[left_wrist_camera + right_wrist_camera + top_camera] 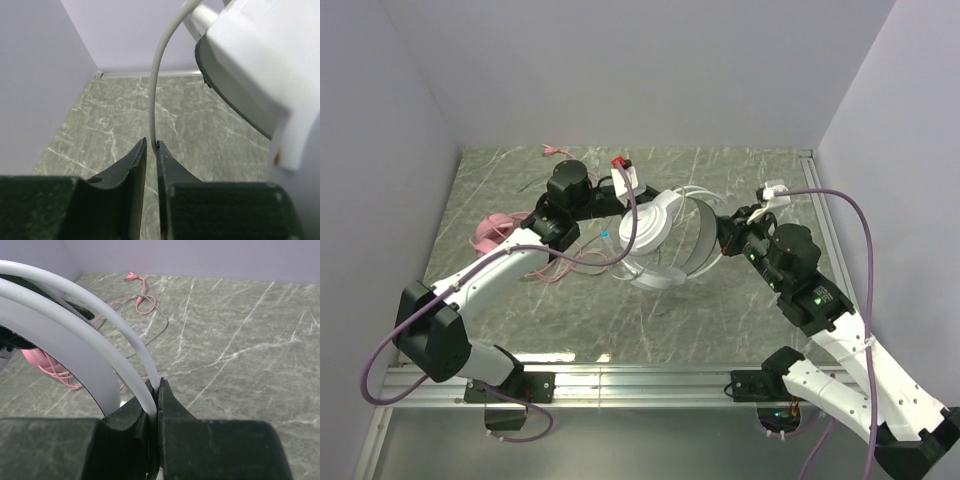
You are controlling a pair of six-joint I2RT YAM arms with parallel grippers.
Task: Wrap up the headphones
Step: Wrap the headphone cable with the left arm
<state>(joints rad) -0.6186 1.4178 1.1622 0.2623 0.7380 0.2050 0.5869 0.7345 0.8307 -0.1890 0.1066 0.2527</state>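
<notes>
Headphones over a marble-patterned table (720, 165): the white-grey headset (655, 240) hangs raised between two robot claws. The right claw (156, 385) is pressed together on the headset's headband (135, 357), pinching the thin white hoop right at its fingertips, so the band arcs up and away to that claw's left. The left claw (151, 146) sits at the headset's other side, its fingers drawn almost together with only a narrow slit between them. The thin cord (156, 75) drops straight into that slit and touches the right-hand finger, but whether it is truly pinched or merely running through cannot be told. Just above and to the right of the left claw's fingertips looms one round ear cup (260, 60), white with a dark padded rim, close to the claw and not touching it. The pink headset (37, 362) lies on the table ahead and to the left of the right claw, seen through the arch of the headband and well apart from both claws. Its pink cord (142, 302) loops across the table farther ahead of the right claw, with the end lying near the back wall (200, 255).
</notes>
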